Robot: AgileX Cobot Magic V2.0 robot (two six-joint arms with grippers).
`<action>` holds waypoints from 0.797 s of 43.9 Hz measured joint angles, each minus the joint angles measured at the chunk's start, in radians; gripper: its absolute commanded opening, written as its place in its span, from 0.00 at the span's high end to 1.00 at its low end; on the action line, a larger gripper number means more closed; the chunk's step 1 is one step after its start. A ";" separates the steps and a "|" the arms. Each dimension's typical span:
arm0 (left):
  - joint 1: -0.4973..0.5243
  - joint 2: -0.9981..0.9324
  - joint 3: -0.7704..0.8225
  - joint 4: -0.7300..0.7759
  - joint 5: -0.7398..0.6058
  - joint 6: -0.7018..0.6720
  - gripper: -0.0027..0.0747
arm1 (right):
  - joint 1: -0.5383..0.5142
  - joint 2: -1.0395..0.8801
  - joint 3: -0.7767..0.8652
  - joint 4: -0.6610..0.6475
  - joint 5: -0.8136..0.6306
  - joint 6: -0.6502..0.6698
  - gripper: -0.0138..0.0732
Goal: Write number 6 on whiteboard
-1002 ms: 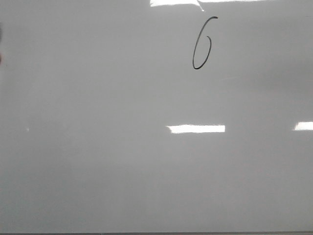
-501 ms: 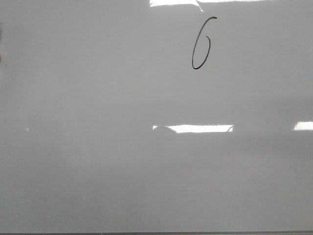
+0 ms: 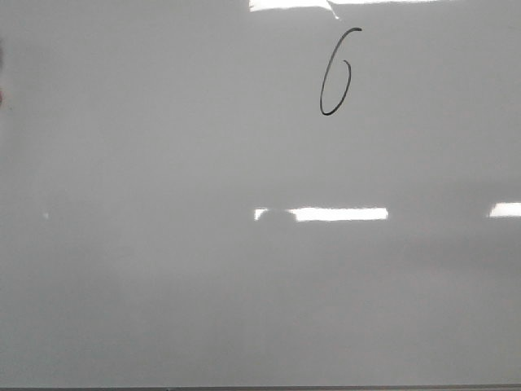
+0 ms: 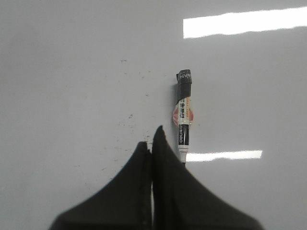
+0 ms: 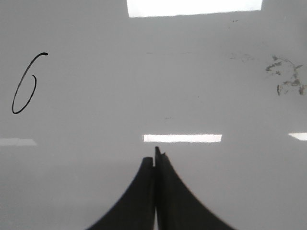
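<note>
The whiteboard (image 3: 163, 244) fills the front view, glossy grey-white with bright glare strips. The number 6 (image 3: 334, 75) is drawn in thin black line at its far middle-right; it also shows in the right wrist view (image 5: 24, 86). Neither gripper shows in the front view. In the left wrist view my left gripper (image 4: 152, 139) is shut and empty above the board, with a black-and-white marker (image 4: 183, 120) lying on the board just beside it, its tip hidden behind one finger. My right gripper (image 5: 154, 155) is shut and empty above bare board, apart from the 6.
Grey ink smudges (image 5: 285, 79) mark the board in the right wrist view. Small dark specks (image 4: 129, 117) dot the board near the left gripper. The board's near edge (image 3: 260, 388) runs along the bottom of the front view.
The glare strip in the middle of the front view has grown wider, with a small dark notch near its left end. The 6 is unchanged.
</note>
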 measured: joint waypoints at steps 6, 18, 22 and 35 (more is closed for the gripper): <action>0.000 0.000 0.000 0.000 0.000 0.000 0.99 | 0.000 0.000 0.000 0.000 -0.002 0.000 0.92; 0.000 0.000 0.000 0.000 0.000 0.000 0.99 | 0.000 0.000 0.000 -0.068 -0.020 0.058 0.92; 0.000 0.000 0.000 0.000 0.000 0.000 0.99 | 0.000 0.000 0.000 -0.075 -0.020 0.060 0.92; 0.000 0.000 0.000 0.000 0.000 0.000 0.99 | 0.000 0.000 0.000 -0.081 -0.020 0.064 0.92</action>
